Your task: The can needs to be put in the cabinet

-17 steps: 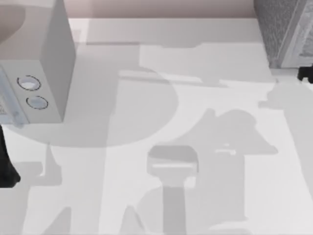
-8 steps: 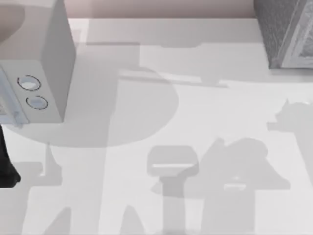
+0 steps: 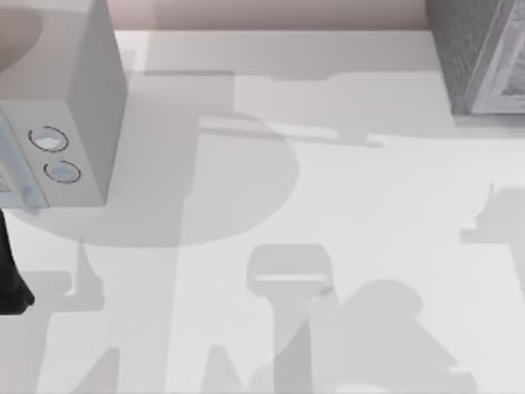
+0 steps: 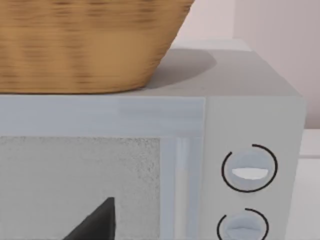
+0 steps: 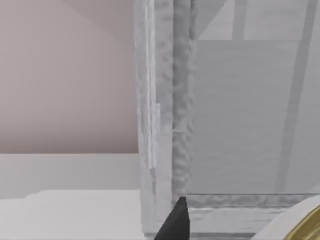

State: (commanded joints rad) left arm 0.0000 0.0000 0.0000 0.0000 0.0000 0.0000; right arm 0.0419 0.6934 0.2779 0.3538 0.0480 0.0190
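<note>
**Right wrist close to the cabinet, can at its fingertips**

Top view: the cabinet (image 3: 480,53) stands far right, the white box with dials (image 3: 61,123) far left; the left arm (image 3: 10,279) is parked at the left edge.

Left wrist view: a basket (image 4: 85,45) sits on that box; jaw state I cannot tell.

Right wrist view: the can (image 5: 300,225) (gold rim only) lies beside a dark fingertip (image 5: 175,222), probably held, facing the cabinet's front frame. Judged step: drawing the can back from the cabinet. Next: getting the door open, then advancing inside.

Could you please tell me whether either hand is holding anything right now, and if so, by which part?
The right hand is probably holding the can; by which part cannot be told. The can's gold-rimmed top shows beside a dark fingertip near the cabinet, but no grip is visible.
</note>
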